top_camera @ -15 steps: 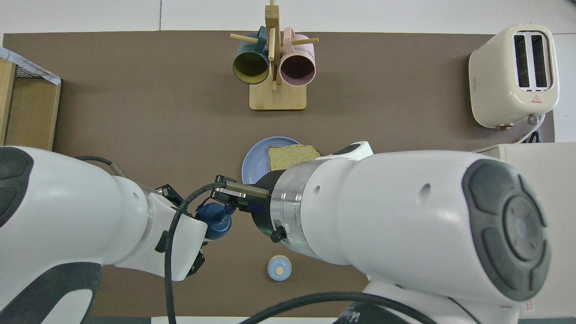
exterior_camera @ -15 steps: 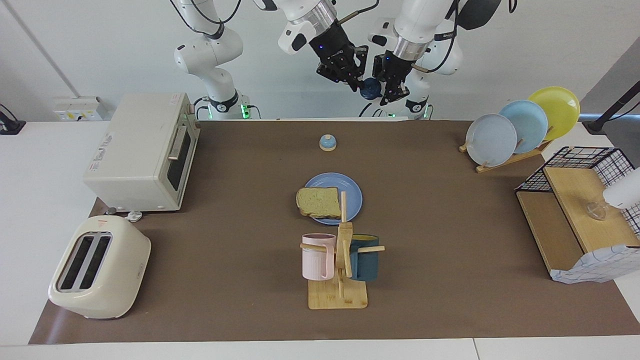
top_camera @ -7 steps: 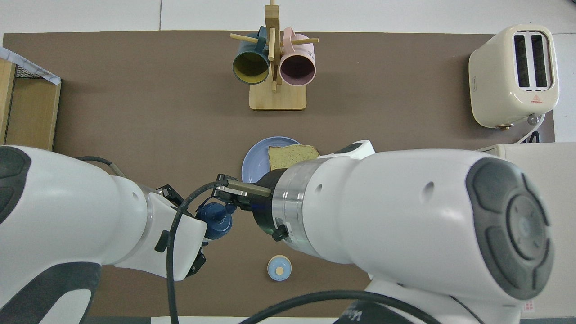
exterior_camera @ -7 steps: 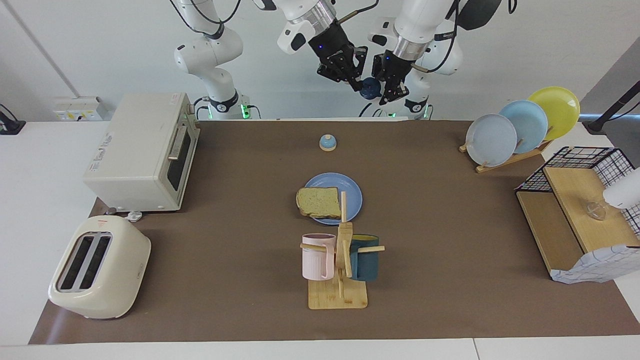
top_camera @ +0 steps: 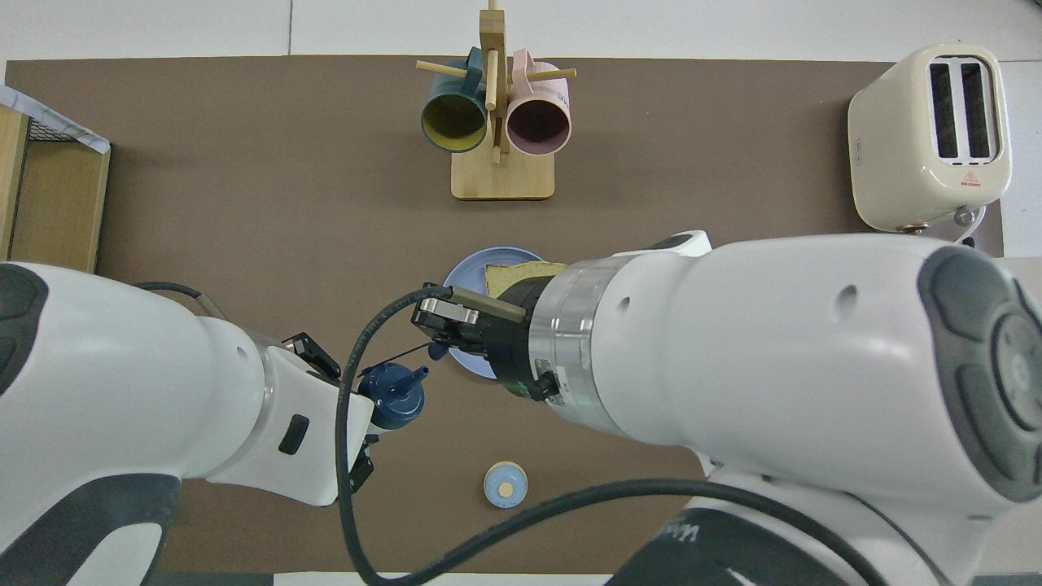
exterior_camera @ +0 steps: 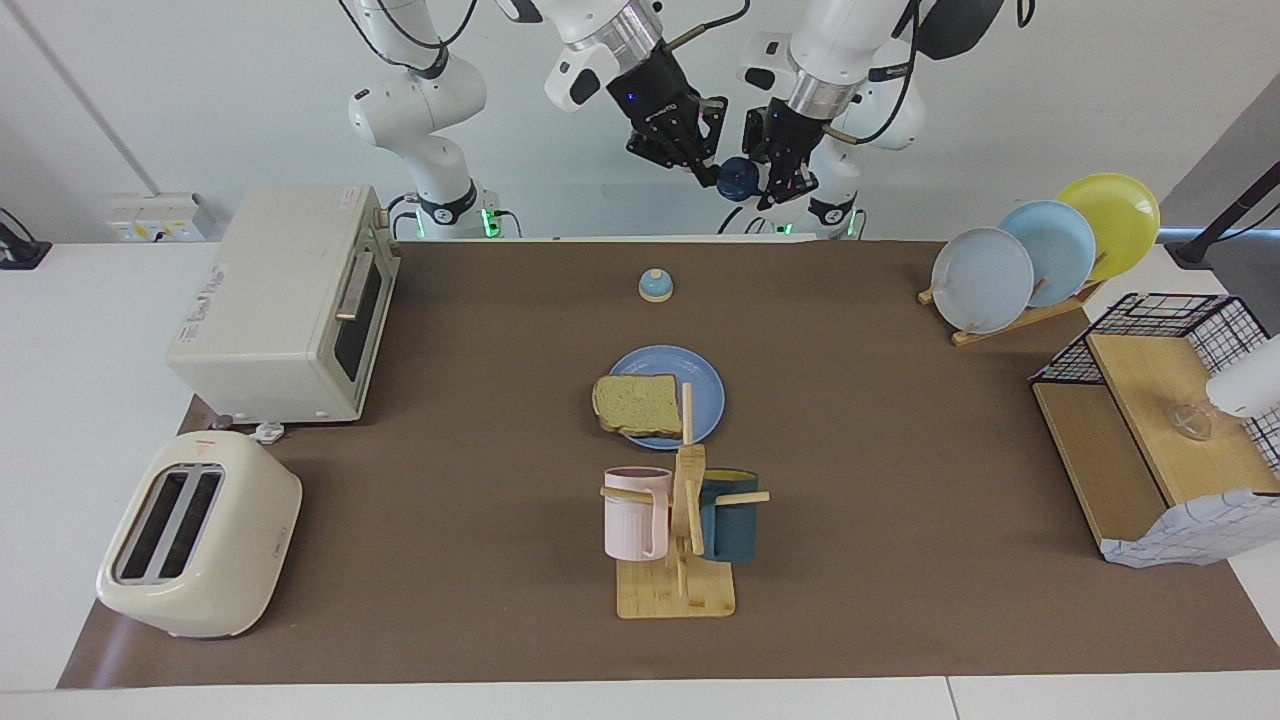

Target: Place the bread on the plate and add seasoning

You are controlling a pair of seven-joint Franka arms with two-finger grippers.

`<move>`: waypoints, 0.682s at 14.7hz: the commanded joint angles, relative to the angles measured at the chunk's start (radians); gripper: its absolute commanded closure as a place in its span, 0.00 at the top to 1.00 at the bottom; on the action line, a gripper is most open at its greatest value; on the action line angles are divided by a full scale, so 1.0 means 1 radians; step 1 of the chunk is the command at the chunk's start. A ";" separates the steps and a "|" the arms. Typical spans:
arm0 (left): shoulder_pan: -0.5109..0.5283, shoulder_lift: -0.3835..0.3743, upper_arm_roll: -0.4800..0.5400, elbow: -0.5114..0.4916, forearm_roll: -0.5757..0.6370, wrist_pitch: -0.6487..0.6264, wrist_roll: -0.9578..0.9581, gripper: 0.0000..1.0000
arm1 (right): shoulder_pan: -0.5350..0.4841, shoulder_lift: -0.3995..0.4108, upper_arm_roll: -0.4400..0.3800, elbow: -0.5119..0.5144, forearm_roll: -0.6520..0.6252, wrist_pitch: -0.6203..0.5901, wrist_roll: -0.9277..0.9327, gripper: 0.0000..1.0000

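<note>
Now the brown table (exterior_camera: 900, 560) has the blue plate (exterior_camera: 706, 391) near its middle. On it lies the bread (exterior_camera: 636, 401), sticking out a bit toward the right arm's end. High up at the robots' edge, the left gripper (exterior_camera: 776, 183) squeezes the seasoning (exterior_camera: 738, 177) bottle. Just beside its dark cap, the right gripper (exterior_camera: 700, 166) has its fingers pressed together, holding the small blue cap of the bottle's spout.
</note>
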 commanded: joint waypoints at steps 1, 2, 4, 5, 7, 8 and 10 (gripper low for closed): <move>0.001 -0.026 0.004 -0.023 -0.010 -0.008 -0.009 0.21 | -0.030 0.004 0.003 0.013 0.006 0.011 0.015 0.00; 0.001 -0.026 0.003 -0.023 -0.010 -0.008 -0.019 0.21 | -0.030 0.006 0.002 0.013 0.004 0.011 0.013 0.00; 0.001 -0.026 0.003 -0.023 -0.010 -0.009 -0.025 0.21 | -0.029 0.004 0.002 0.013 -0.001 0.011 0.012 0.00; 0.001 -0.026 0.003 -0.023 -0.010 -0.009 -0.025 0.21 | -0.027 0.004 0.002 0.012 0.001 0.011 0.013 0.31; 0.001 -0.026 0.003 -0.023 -0.010 -0.009 -0.025 0.21 | -0.027 0.003 0.002 0.008 -0.001 0.011 0.015 0.88; 0.001 -0.026 0.003 -0.023 -0.010 -0.008 -0.025 0.21 | -0.027 0.003 0.002 0.008 -0.007 0.007 0.012 1.00; 0.001 -0.026 0.003 -0.023 -0.010 -0.003 -0.030 0.22 | -0.030 0.000 0.000 -0.001 -0.014 0.002 -0.002 1.00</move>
